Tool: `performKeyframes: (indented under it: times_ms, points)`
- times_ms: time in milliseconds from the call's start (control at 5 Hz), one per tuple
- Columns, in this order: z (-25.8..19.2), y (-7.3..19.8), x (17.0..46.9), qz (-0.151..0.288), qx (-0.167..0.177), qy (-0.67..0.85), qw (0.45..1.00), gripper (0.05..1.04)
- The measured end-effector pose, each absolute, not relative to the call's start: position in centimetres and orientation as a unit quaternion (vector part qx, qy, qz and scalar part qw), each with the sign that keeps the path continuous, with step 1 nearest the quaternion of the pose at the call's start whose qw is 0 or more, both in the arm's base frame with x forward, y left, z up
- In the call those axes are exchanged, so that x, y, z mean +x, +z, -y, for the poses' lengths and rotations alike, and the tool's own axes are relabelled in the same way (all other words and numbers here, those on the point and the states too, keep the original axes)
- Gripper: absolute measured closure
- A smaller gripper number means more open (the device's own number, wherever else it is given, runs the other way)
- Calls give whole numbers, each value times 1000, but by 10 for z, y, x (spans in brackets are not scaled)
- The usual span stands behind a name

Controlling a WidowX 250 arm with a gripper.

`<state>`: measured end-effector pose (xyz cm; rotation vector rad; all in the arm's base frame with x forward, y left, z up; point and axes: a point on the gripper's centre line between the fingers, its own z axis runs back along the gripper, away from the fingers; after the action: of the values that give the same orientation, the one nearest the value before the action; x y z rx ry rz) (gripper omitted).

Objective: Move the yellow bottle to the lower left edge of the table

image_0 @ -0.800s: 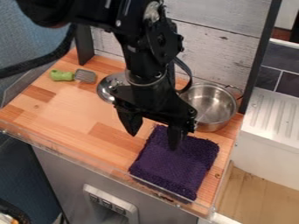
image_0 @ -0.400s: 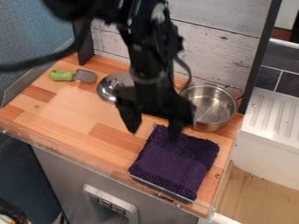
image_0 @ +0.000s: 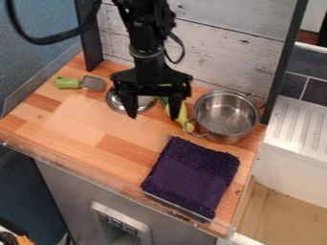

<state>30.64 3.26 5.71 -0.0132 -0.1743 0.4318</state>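
Note:
My gripper hangs at the back middle of the wooden table, over the lid's right part, its two fingers spread wide with nothing seen between them. A slim yellow object, seemingly the yellow bottle, lies between the lid and the pot, just right of the gripper's right finger. That finger and the gripper's body cover part of it; a teal patch shows near its upper part. The table's lower left edge has a clear rim.
Beside the yellow object stands a steel pot with handles. A silver lid sits under the gripper. Toward the front right lies a folded purple cloth. A green-handled spatula rests at the back left, and a wooden wall closes the back.
The arm has drawn back toward the wall and a little left, away from above the cloth. The yellow object, hidden behind the arm before, has come into view.

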Motion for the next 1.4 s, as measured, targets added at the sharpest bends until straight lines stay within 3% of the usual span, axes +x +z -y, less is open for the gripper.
performKeyframes:
  times_ms: [400, 600, 1000, 1200, 1400]
  points:
    - [-44, 51, 341, 115, -7, 318, 941, 83]
    - [-45, 48, 354, 115, -14, 359, 926, 83]
    - [-40, 29, 374, 95, 8, 409, 907, 83]
    - [-40, 17, 374, 86, 12, 418, 904, 140]
    - [-42, 12, 374, 98, 34, 422, 900, 427]
